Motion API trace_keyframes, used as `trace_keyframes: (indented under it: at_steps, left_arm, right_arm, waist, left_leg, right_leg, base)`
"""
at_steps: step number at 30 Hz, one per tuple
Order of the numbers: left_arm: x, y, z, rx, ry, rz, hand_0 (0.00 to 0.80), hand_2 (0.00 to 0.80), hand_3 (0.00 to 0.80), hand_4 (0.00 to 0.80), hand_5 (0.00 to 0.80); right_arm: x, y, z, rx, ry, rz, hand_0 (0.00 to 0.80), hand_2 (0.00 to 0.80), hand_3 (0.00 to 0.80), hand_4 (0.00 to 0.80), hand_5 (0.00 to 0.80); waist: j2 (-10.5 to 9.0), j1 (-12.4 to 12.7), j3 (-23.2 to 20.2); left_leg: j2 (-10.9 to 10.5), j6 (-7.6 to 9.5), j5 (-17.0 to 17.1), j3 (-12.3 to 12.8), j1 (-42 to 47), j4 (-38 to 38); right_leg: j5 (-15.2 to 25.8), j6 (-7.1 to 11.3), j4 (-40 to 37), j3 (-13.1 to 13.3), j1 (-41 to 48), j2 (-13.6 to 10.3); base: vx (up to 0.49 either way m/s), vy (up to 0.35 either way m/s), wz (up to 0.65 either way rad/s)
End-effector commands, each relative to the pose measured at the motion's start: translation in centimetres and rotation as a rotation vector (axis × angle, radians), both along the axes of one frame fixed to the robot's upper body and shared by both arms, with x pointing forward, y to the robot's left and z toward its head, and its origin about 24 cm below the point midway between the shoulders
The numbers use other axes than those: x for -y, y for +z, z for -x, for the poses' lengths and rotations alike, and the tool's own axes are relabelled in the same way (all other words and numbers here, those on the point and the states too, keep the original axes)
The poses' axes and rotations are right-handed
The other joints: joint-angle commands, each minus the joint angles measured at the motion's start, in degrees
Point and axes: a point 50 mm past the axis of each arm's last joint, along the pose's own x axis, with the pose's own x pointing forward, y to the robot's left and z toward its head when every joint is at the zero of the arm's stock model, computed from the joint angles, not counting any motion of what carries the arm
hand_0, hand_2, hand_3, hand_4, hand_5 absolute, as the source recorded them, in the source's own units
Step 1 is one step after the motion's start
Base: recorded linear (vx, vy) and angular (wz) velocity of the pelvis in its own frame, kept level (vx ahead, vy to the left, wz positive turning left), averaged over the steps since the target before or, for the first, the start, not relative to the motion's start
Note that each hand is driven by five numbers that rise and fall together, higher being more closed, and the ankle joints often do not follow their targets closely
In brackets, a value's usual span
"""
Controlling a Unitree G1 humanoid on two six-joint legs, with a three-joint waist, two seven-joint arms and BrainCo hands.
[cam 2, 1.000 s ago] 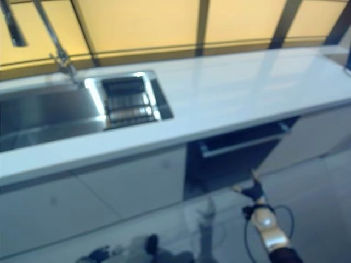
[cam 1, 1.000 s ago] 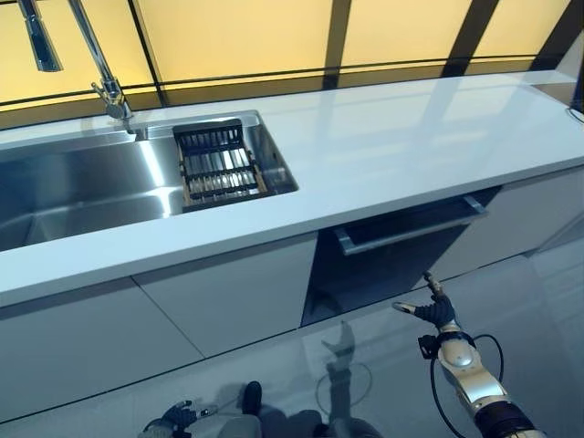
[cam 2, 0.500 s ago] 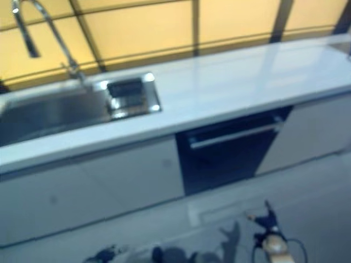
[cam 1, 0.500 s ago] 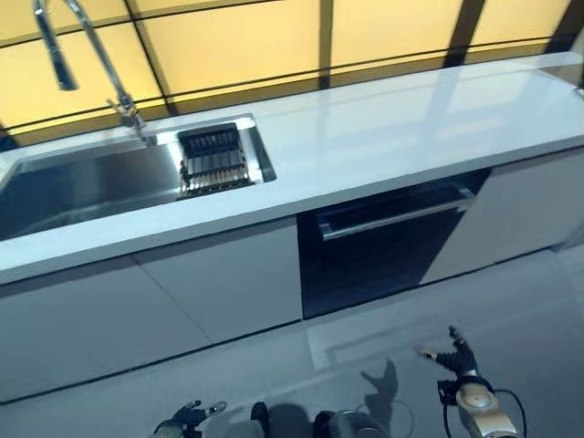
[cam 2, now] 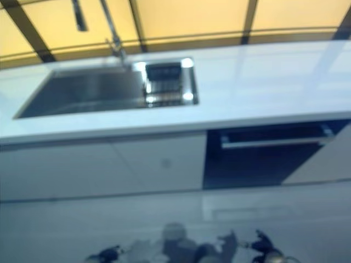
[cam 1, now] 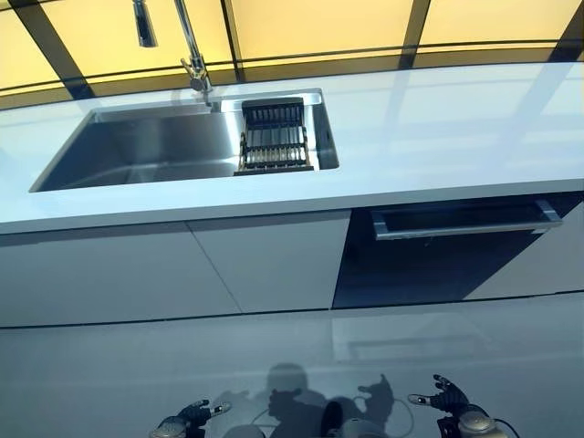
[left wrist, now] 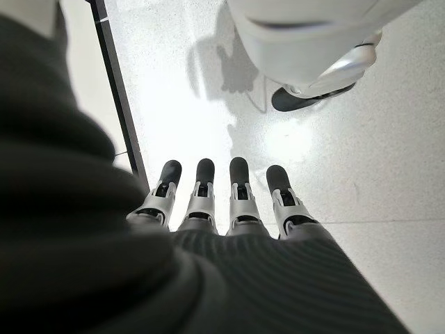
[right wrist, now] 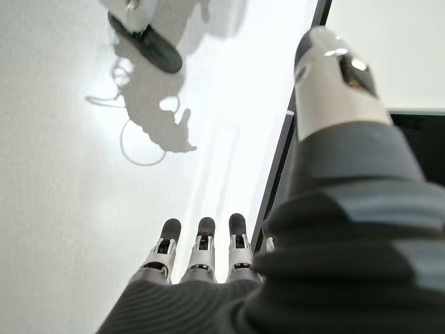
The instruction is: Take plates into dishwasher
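Below the worktop: the dishwasher point(cam 1: 438, 260) sits under the white worktop point(cam 1: 438, 128), to the right of the sink point(cam 1: 146, 151); its dark door is shut, a silver handle bar point(cam 1: 465, 222) running across its upper edge.
Dishwasher relative to the fingers: well apart from both hands; the right hand point(cam 1: 445, 399) hangs low over the floor point(cam 1: 274, 356) in front of the dishwasher, the left hand point(cam 1: 193, 415) low over the floor in front of the cabinet fronts point(cam 1: 182, 269) left of the dishwasher.
Plates: I cannot make out any plate in these views, neither in a hand nor on the worktop.
Sink: a steel basin set into the worktop, left of the dishwasher; a tall tap point(cam 1: 187, 46) rises behind it.
In the sink: a dark slatted rack point(cam 1: 274, 137) at the end of the basin nearer the dishwasher; what its slats carry cannot be told. The rest of the basin shows bare steel.
Inside the dishwasher: hidden behind the door.
Left fingers point(left wrist: 236, 188): straight and side by side in the wrist view, holding nothing and touching nothing, the floor beyond them.
Right fingers point(right wrist: 201, 247): straight and side by side, the thumb point(right wrist: 334, 76) standing apart from them; the hand carries nothing, with the floor and the dark foot of the cabinets past it.
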Motion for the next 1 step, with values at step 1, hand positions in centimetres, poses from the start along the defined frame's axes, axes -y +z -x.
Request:
trace_keyframes:
  at_steps: [1]
  left_arm:
    - [-1.39,0.7,-0.94,0.048,-0.069,-0.046,0.0,0.0,0.0,0.0,0.0]
  right_arm:
    - [0.13,0.72,-2.1,0.061,-0.034,0.004,0.0,0.0,0.0,0.0,0.0]
  waist:
    - [-1.0,1.33,-1.3]
  left_leg:
    - [-3.98,7.29,-8.64,-1.65,6.64,-4.68]
  right_leg:
    - [0.83,6.71,-3.98,14.73,-3.3,0.84]
  base:
    - [-0.344,0.617,-0.04]
